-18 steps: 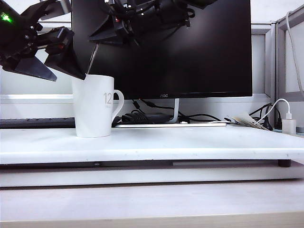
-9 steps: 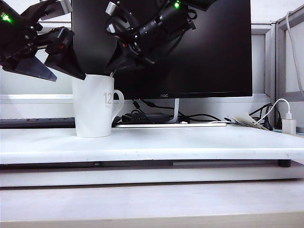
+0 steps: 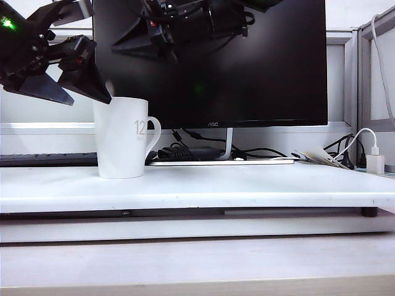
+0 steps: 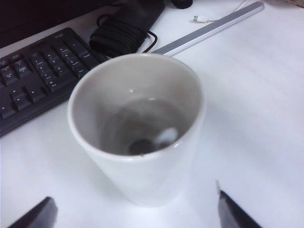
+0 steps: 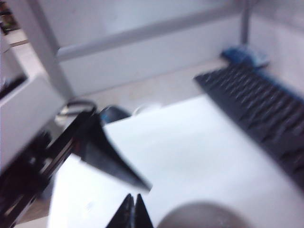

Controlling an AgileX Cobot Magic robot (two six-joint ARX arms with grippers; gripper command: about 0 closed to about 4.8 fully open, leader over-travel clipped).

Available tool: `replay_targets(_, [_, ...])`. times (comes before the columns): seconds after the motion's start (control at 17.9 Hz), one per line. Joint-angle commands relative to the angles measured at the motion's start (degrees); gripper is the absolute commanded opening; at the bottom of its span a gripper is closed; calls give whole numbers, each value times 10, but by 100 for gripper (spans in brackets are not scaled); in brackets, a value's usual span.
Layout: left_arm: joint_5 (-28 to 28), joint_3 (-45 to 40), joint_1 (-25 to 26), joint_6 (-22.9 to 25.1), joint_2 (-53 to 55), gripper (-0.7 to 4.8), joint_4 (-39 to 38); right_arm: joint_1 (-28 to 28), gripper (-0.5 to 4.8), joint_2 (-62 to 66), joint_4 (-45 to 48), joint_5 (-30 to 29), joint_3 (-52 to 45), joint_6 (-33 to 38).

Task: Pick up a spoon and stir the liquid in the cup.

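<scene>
Two tools work at upper left of the exterior frame: our left tool [image 3: 62, 83] hangs released beside the cup's [image 3: 121, 137] rim, likely to steady it on the counter [image 3: 247, 185]. Our right tool [image 3: 139, 43] is clenched above; the spoon's faint blur [image 3: 109, 86] shows at the rim, though we cannot confirm the grip.

Light is bright and even, with soft shadows on the white table [image 3: 247, 185]. The right wrist view is heavily motion-blurred, its keyboard [image 5: 266, 109] smeared. The left wrist view is sharp, with glare on liquid in the cup [image 4: 137, 128]. The monitor [image 3: 265, 61] reads flat black.
</scene>
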Motion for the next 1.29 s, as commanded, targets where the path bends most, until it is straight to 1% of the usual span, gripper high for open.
replay_targets(0.06, [3,1,0,0,-2,479,6,0,-5,-2,-30,-6,2,-2])
replay_targets(0.17, [3,2,0,0,-2,479,6,0,-5,-2,-27,22,1,-19])
replay_targets(0.28, [2,2,0,0,-2,479,6,0,-5,-2,-13,56,1,-22])
replay_targets(0.45, [-1,2,0,0,-15,479,22,-2,-5,-17,23,82,1,-21])
replay_targets(0.56, [-5,2,0,0,-46,479,38,-2,-5,-51,23,130,1,-21])
replay_targets(0.62, [-21,2,0,0,-73,479,51,-5,-5,-75,22,155,1,-21])
replay_targets(0.67, [-49,2,0,0,-120,479,59,-11,-5,-119,18,190,1,-21])
replay_targets(0.78, [-76,2,0,0,-186,479,50,-24,-4,-181,-8,243,1,-21])
replay_targets(0.84, [-90,2,0,0,-229,479,38,-30,-3,-222,-48,277,1,-21])
replay_targets(0.95, [-120,2,0,-3,-333,479,-7,-45,2,-325,-172,367,0,-40])
replay_targets(1.01, [-137,2,0,-20,-383,479,-34,-50,3,-373,-219,407,0,-60])
replay_targets(1.12, [-178,2,0,-39,-465,479,-104,-51,3,-469,-300,448,0,-77])
replay_targets(1.18, [-182,2,0,-39,-517,479,-162,-51,3,-536,-366,485,0,-77])
replay_targets(1.29, [-183,2,0,-41,-585,479,-232,-51,3,-635,-454,533,-17,-77])
